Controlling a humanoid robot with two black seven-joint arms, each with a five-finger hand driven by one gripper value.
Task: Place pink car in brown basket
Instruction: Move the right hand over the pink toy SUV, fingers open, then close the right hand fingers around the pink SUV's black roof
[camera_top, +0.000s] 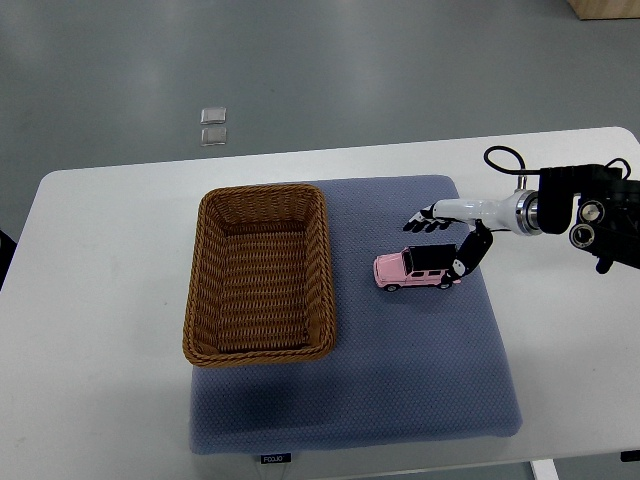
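The right arm (590, 212) enters over the right edge of the surface as a bulky black housing, with two round, lens-like silver rings on its face. A thin black cable (503, 160) loops out of it and arcs back to the wrist. The wrist itself is a ribbed, polished metal collar. Beyond that the right hand (447, 232) has a glossy white palm shell, slim black fingers (420, 222) with segmented joints, and a black thumb bearing a small white patch.

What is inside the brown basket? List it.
Nothing: the brown basket shows only its bare woven floor. The pink car sits outside on the blue mat. The mat under the basket is covered.
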